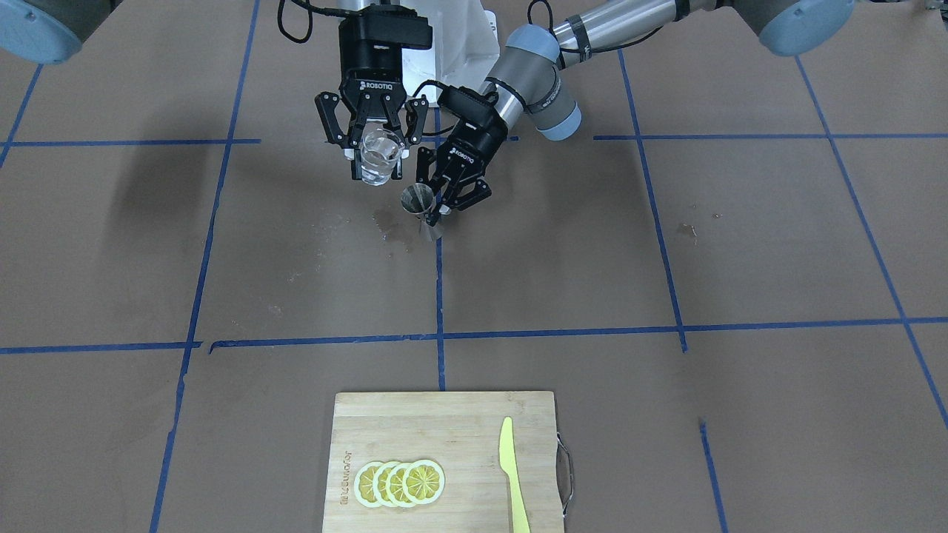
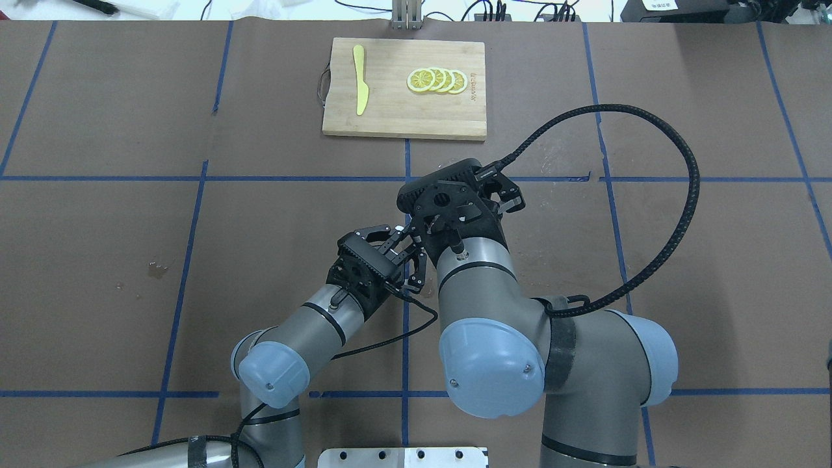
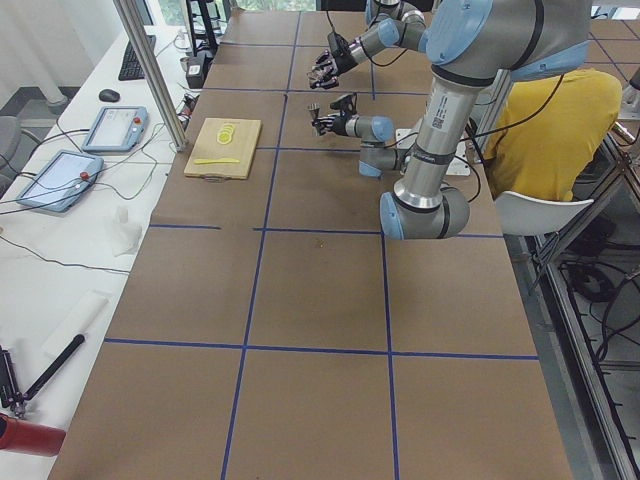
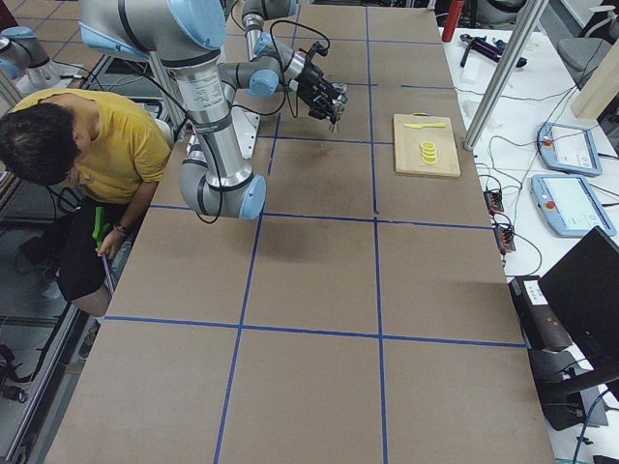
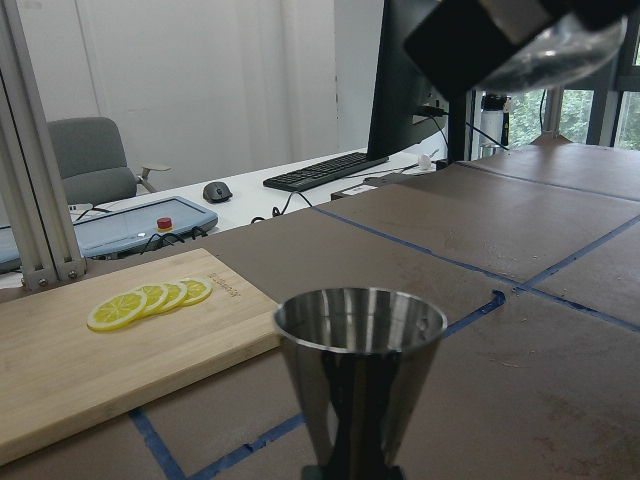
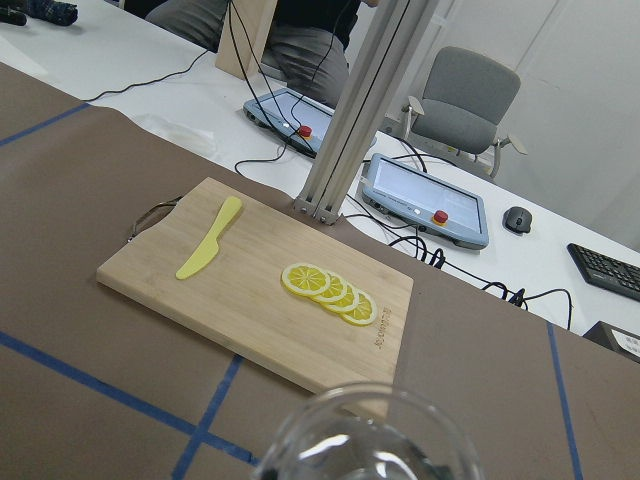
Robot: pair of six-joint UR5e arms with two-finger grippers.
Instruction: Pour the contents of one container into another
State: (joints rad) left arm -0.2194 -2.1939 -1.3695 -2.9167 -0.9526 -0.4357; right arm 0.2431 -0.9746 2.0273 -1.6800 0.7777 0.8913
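Observation:
My right gripper (image 1: 376, 157) is shut on a clear glass (image 1: 381, 154), held in the air and tilted, its rim (image 6: 365, 440) filling the bottom of the right wrist view. Just beside and below it a steel jigger (image 1: 419, 203) is held upright in the air, with my left gripper (image 1: 443, 201) shut on its waist. In the left wrist view the jigger's (image 5: 360, 370) open cup is in the foreground and the glass (image 5: 560, 45) hangs above it to the upper right. From overhead both wrists (image 2: 380, 257) (image 2: 465, 201) hide the two containers.
A wet stain (image 1: 392, 226) marks the brown paper by the jigger. A wooden cutting board (image 1: 444, 422) with lemon slices (image 1: 400, 483) and a yellow knife (image 1: 512, 474) lies at the table's far side. A person in yellow (image 4: 97, 145) sits behind the robot.

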